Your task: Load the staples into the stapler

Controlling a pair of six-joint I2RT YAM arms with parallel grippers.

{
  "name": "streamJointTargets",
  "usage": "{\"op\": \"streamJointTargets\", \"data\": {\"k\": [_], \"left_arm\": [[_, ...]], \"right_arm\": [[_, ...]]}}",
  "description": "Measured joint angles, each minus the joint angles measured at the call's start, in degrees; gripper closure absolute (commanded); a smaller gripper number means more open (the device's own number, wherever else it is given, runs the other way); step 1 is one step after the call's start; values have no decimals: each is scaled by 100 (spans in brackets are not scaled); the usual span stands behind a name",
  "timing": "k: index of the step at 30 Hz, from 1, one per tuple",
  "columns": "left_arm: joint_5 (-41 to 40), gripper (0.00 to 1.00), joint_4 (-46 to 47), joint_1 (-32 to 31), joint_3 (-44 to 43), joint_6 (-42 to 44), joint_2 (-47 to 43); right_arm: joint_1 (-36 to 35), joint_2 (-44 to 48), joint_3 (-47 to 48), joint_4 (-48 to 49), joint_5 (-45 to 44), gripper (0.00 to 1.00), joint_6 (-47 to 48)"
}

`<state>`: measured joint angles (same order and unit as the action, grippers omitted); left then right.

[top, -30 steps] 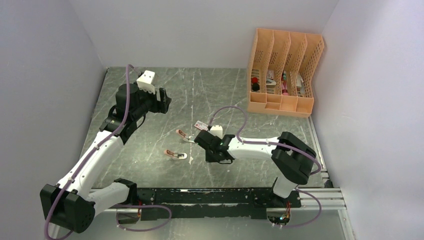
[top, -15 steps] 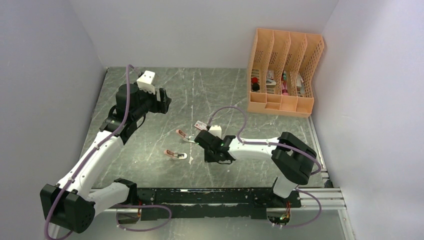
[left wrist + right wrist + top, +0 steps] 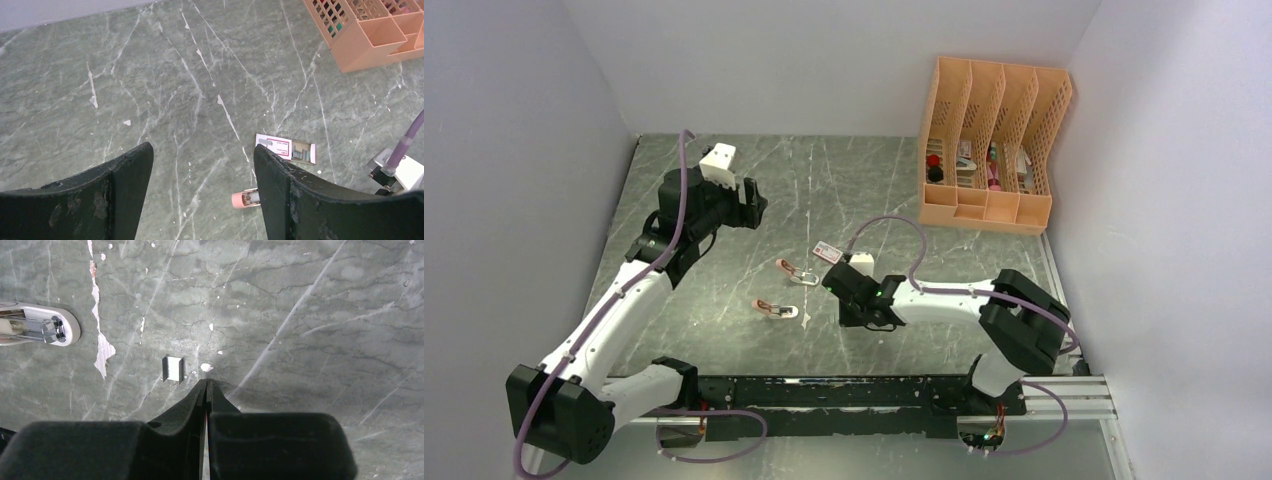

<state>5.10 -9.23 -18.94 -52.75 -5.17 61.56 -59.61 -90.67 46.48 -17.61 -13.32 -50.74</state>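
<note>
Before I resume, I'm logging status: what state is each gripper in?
Left gripper: open, empty.
Right gripper: shut, nothing visibly held; staple strip lies beside its tips.

Marbled grey-green tabletop (image 3: 310, 315), smooth stone-look with chipped white flecks — staple strip (image 3: 172, 369) gleams silvery metallic, ridged; left gripper (image 3: 202, 151) fingers (image 3: 285, 185) matt black, scuffed — plastic, probably.

A robotics lab test cell, dressed up as a bit of office desk. Plain white walls (image 3: 824, 60) box in the green marbled table (image 3: 844, 180) at 9, 12 and 3 o'clock. At 6 o'clock a metal rail (image 3: 1074, 395) carries the left arm (image 3: 609, 320) and the right arm (image 3: 944, 300), both trailing purple cables (image 3: 889, 218). The office part is an orange file organiser (image 3: 989, 130) at 2 o'clock and, near the centre, two small staplers (image 3: 776, 309) and a staple box (image 3: 826, 250).
</note>
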Motion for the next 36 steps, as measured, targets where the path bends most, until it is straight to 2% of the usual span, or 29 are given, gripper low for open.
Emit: {"op": "streamJointTargets", "data": {"k": [4,11,18,31,36], "left_arm": [[0,22,-2,2,0,0,39],[0,22,-2,2,0,0,42],[-2,22,-2,2,0,0,42],[-2,22,-2,0,0,2,42],[-2,22,-2,0,0,2,42]], "right_arm": [[4,96,-33,-37,-22,91,2],[4,400,-33,133,11,81,258],[4,136,315,260,153,79,581],[4,-251,337,205,223,79,590],[4,-350,350,146,238,83,588]]}}
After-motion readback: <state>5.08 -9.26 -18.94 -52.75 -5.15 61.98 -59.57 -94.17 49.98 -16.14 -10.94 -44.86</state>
